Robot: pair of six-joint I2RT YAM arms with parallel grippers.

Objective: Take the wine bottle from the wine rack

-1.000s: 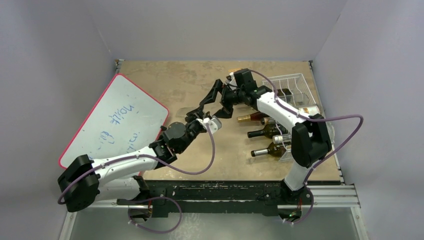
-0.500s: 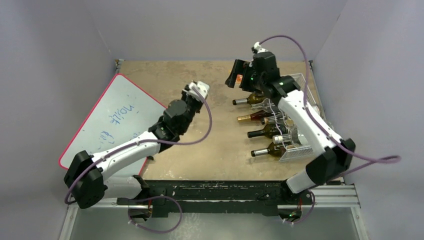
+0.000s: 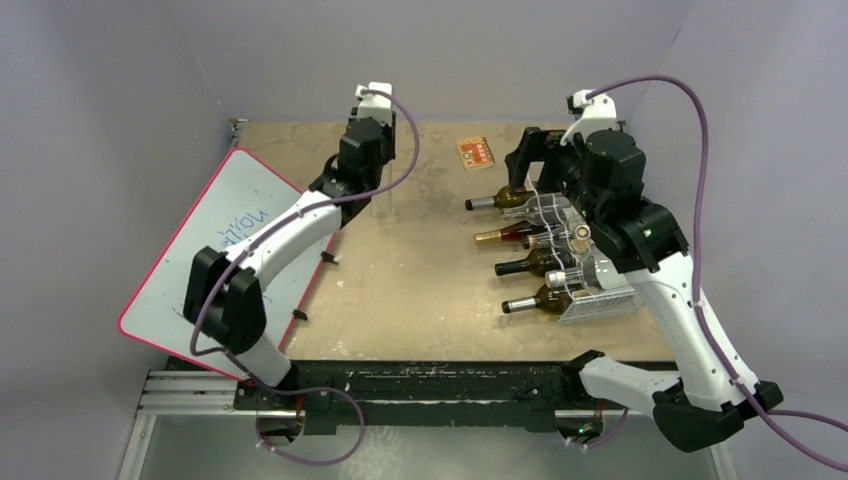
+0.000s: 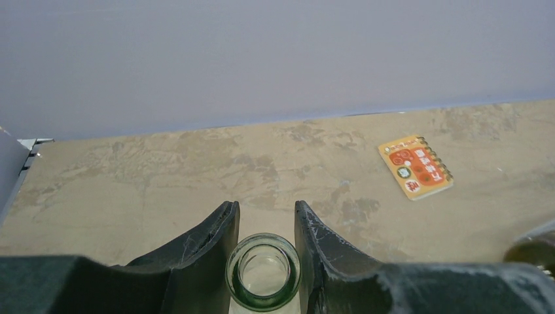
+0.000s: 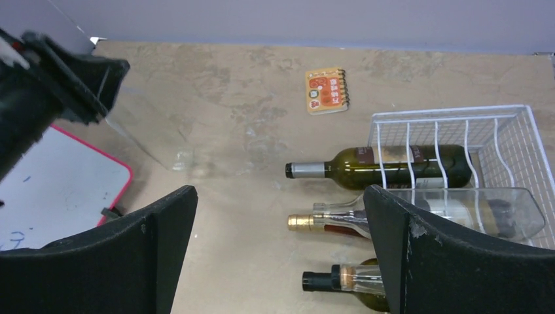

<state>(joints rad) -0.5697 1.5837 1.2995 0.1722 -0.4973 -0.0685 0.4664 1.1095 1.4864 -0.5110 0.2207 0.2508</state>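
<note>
Glass, clear and hard, sits in the jaws of the left gripper [image 4: 264, 219]: they are clamped on the neck of the wine bottle [image 4: 263, 271], its open mouth between the fingers, well apart from the wine rack [image 5: 451, 115]. I judge it stiff, slippery and breakable; the neck under the lip is the sound hold. The right gripper [image 5: 278, 196] stands wide apart, holding nothing, with the wine rack and a green bottle [image 5: 379, 165] beyond its jaws to the right. The held bottle's body and base are cut off or only a faint shimmer, so whether it touches the table [image 4: 163, 170] I cannot tell.
</note>
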